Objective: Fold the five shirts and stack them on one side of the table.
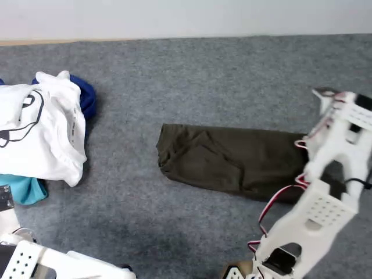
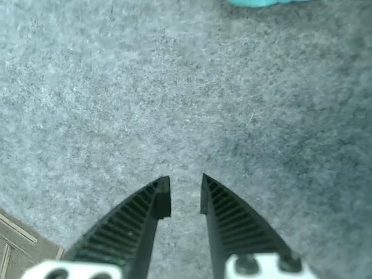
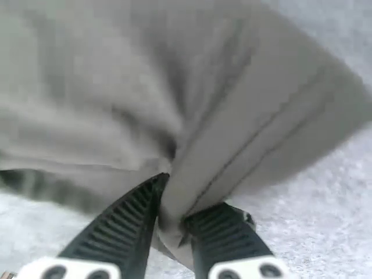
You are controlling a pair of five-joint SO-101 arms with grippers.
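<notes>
Fingers of the right gripper (image 3: 174, 200) pinched the dark shirt (image 3: 221, 116); those of the left gripper (image 2: 186, 183) stood slightly apart, empty, above the grey surface (image 2: 116, 87).

Overhead, wrist cameras close, dark shirt (image 1: 232, 160) shared

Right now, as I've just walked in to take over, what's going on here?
The right end effector is shut on an edge of the dark olive cloth shirt, which lies folded lengthwise mid-table. The left end effector hovers open over the grey felt table, beside a pile: a white printed shirt atop a blue shirt and a teal shirt.
</notes>
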